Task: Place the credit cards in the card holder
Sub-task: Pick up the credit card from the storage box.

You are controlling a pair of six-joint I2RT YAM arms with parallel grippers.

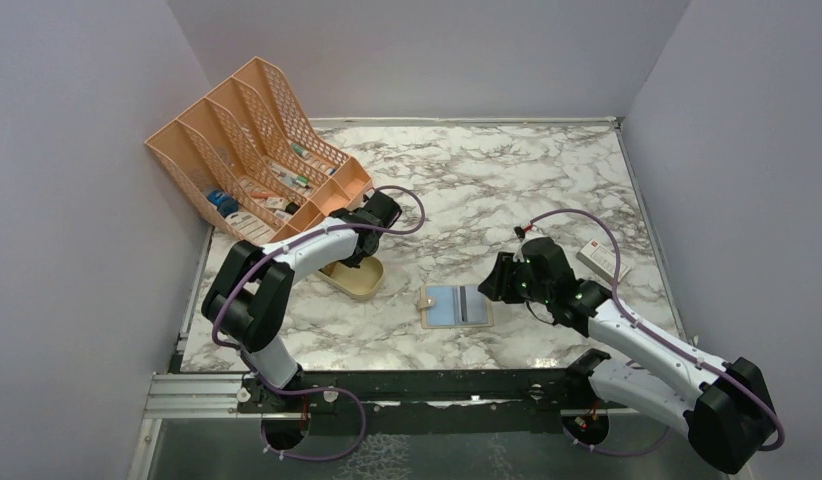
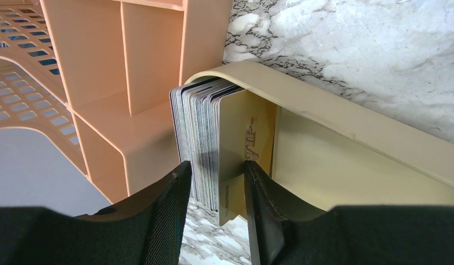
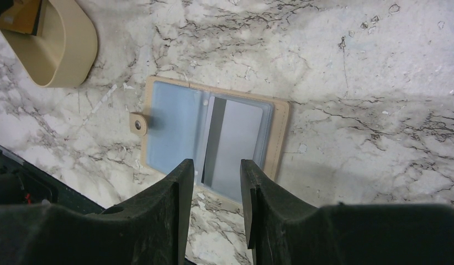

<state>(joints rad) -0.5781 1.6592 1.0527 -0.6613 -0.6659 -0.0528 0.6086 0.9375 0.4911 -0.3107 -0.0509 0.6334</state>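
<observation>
- Two arms over a marble-pattern table (image 1: 487,180), each at its own spot, well apart.
- Left gripper (image 2: 216,168): at the beige oval dish (image 2: 346,116), just beside the orange mesh file rack (image 2: 103,66).
- Credit cards (image 2: 205,138): a thick stack standing on edge in the end of the dish. The front card is gold (image 2: 244,132) and printed "VIP", read sideways.
- Left fingers (image 2: 175,193): one on each face of the stack, narrow gap. Cannot tell whether they press it.
- Card holder (image 3: 169,127): lies open and flat mid-table, tan border, pale blue-grey pockets, snap tab (image 3: 137,125) on one edge.
- One card (image 3: 236,143) with a dark stripe sits in the holder's pocket on the side away from the tab.
- Right gripper (image 3: 216,165): hovers above the holder, fingers (image 3: 175,199) partly apart, holding nothing.
- White box with a red mark (image 1: 599,258): near the table's right edge. Its lettering is too small to read.
</observation>
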